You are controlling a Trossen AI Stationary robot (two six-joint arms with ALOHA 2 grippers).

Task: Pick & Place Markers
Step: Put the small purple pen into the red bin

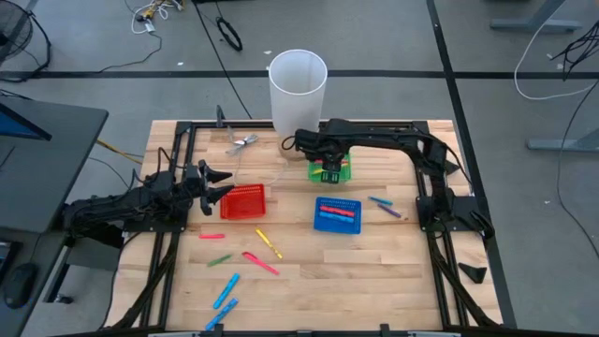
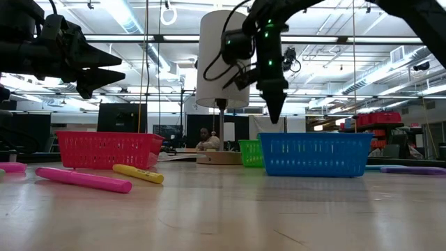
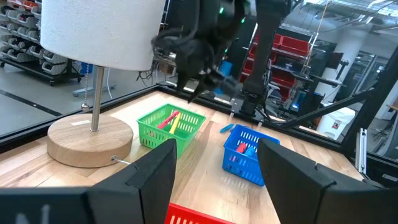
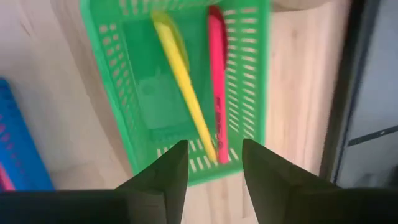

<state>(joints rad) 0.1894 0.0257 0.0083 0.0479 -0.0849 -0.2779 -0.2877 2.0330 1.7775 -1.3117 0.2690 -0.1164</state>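
Note:
My right gripper [image 4: 214, 145] hangs open, pointing down, above the green basket [image 4: 130, 93], which holds a yellow marker [image 4: 180, 81] and a pink marker [image 4: 217, 74]. In the high view this gripper [image 1: 329, 174] is over the green basket [image 1: 345, 170]. My left gripper [image 1: 221, 180] waits open and level at the table's left, beside the red basket [image 1: 243, 202]. Loose markers lie flat on the table: yellow [image 1: 269, 243], pink [image 1: 260, 264], red [image 1: 212, 236], green [image 1: 220, 259], two light blue [image 1: 225, 291], and near the right a blue one [image 1: 379, 200] and a purple one [image 1: 391, 212].
The blue basket [image 1: 337, 214] with markers inside stands near the table's middle, in front of the green one. A tall white cylinder [image 1: 298, 86] on a round wooden base [image 3: 87, 134] stands at the far edge. The black frame rails [image 1: 440, 225] run along both sides.

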